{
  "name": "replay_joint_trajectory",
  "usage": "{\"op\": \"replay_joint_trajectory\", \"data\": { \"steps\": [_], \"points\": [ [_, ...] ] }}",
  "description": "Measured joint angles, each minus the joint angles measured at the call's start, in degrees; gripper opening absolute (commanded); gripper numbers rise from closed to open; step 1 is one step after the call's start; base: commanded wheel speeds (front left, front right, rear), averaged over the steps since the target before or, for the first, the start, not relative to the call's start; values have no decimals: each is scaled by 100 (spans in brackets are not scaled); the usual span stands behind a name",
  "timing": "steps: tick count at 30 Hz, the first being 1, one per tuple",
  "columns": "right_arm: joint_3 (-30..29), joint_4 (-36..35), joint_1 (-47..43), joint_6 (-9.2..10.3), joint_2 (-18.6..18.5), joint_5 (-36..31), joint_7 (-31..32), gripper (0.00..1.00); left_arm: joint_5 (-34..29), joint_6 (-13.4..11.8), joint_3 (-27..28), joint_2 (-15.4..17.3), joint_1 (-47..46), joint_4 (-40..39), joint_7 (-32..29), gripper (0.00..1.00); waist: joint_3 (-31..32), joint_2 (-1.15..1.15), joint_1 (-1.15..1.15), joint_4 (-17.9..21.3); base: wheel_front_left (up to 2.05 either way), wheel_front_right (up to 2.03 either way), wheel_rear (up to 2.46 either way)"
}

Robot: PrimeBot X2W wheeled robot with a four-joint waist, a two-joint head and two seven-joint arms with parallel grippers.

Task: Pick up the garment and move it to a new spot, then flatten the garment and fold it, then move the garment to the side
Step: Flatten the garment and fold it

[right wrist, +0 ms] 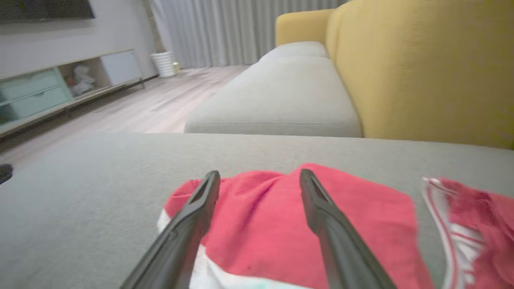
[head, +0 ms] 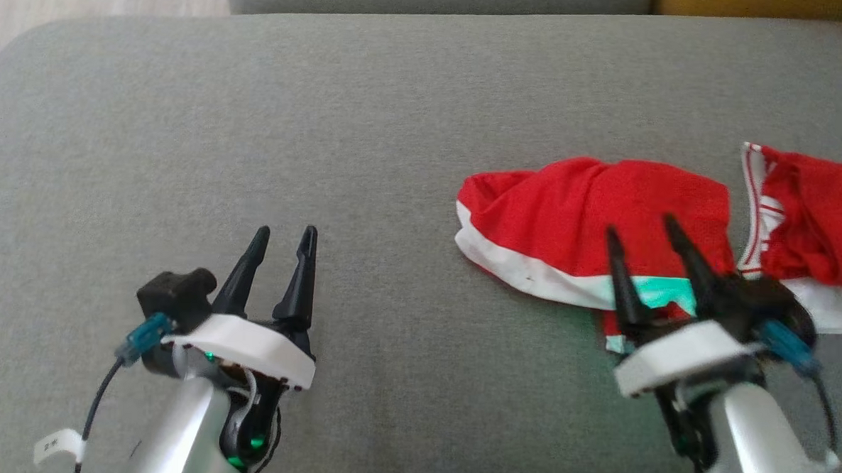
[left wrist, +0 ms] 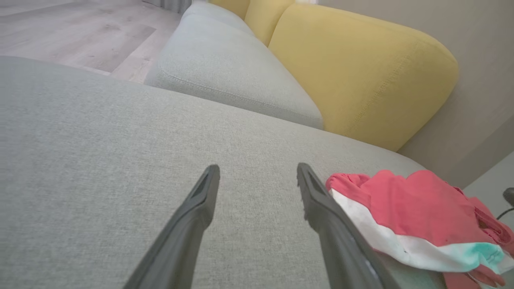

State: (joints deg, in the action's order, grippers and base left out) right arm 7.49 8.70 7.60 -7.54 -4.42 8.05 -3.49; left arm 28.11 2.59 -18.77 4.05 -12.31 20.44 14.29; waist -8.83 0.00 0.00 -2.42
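Over at three o'clock from my left hand (head: 287, 231), the garment (head: 579, 201) stretches nine-to-three beneath my nearer right hand (head: 640, 225), both hands spread and empty.

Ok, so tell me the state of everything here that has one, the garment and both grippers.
garment: crumpled and unfolded, lying on the grey sofa cushion, gripped by neither gripper.
left gripper: open, empty, over bare cushion beside the garment.
right gripper: open, empty, fingers over the garment.
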Motion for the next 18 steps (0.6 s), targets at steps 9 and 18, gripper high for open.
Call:
{"op": "replay_joint_trajectory", "data": {
  "steps": [9, 18],
  "points": [
    [1689, 426, 1486, 0, -547, 614, 1693, 100, -38, 140, 92, -122, -76, 185, 0, 100, -130, 0, 0, -407, 0, 0, 0],
    [1951, 1775, 2324, 0, -691, 1063, 2576, 100, 191, 143, -131, -149, -109, 202, 0, 100, -290, 0, 0, -858, 0, 0, 0]
  ]
}}
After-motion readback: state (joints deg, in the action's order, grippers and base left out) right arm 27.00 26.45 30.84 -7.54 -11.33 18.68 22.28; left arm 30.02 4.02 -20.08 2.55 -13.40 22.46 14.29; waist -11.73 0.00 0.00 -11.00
